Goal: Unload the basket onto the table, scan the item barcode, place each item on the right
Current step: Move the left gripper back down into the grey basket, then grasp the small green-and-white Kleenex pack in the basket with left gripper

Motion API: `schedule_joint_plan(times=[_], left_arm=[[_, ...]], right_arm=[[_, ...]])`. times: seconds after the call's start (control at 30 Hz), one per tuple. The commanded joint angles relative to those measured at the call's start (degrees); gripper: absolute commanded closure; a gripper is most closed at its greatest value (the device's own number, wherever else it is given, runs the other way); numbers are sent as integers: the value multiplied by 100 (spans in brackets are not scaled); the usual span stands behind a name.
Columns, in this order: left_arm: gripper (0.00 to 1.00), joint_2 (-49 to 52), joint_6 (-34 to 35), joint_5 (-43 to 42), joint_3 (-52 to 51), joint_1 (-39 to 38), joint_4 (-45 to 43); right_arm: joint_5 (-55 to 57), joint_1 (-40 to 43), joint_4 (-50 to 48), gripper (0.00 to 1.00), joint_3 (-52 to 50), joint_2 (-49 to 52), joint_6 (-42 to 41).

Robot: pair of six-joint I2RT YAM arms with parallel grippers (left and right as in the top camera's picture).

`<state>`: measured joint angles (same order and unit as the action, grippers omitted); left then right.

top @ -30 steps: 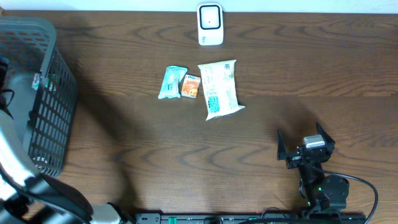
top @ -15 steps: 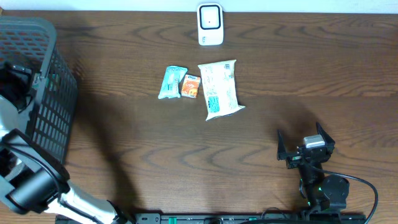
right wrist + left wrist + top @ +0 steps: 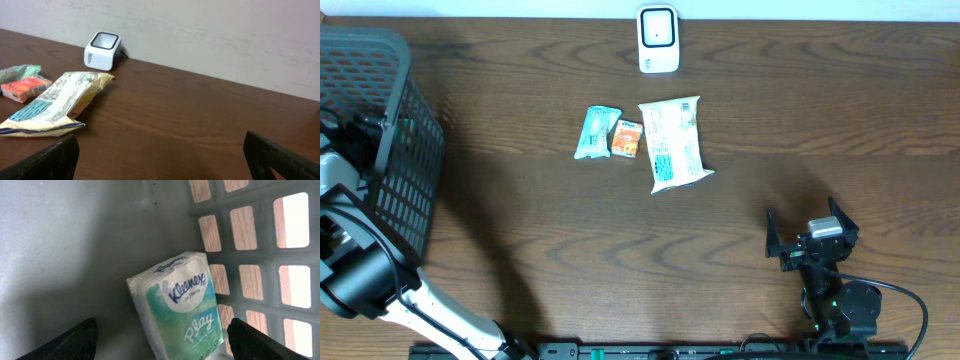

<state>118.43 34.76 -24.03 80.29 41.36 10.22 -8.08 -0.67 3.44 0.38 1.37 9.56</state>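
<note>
A green and white Kleenex tissue pack (image 3: 180, 300) lies tilted on the grey floor of the basket, against its slotted wall. My left gripper (image 3: 162, 327) is down inside the basket (image 3: 398, 45), open, with the pack's lower end between its two dark fingers (image 3: 75, 340). There is a gap on the left side, and the right side of the pack is close to the other finger. The white barcode scanner (image 3: 658, 40) stands at the table's far edge. My right gripper (image 3: 804, 212) rests open near the front right, holding nothing.
A teal packet (image 3: 596, 132), a small orange packet (image 3: 627, 138) and a pale yellow snack bag (image 3: 675, 143) lie together mid-table, in front of the scanner (image 3: 102, 50). The dark grey basket fills the far left of the table. The left arm rises from the front left corner.
The left arm has swung over the basket and gone down into it, and its jaws have narrowed a little. The right arm and the table items have not moved.
</note>
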Motion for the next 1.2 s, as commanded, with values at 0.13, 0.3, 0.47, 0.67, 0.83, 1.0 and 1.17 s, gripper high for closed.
schedule_joint_plan(times=[0.13,0.3,0.47,0.67,0.83,1.0,1.17], left_arm=[[21,151,28,-85,-24,-111,-254],[42,151,28,-81,-24,-205,-313],[45,153,28,63,-35,-293,-280],[48,153,26,634,-42,-293,87],[48,153,22,719,-125,-293,120],[48,153,11,719,-131,-293,48],[51,153,-214,717,-131,-293,-118]], right_arm=[[2,-50,22,1,-7,-33,15],[2,-50,22,1,-7,-33,15],[2,-50,22,1,-7,-33,15],[2,-50,22,1,-7,-33,15],[2,-50,22,1,-7,-35,15],[2,-50,22,1,-7,-33,15],[2,-50,22,1,-7,-35,15]])
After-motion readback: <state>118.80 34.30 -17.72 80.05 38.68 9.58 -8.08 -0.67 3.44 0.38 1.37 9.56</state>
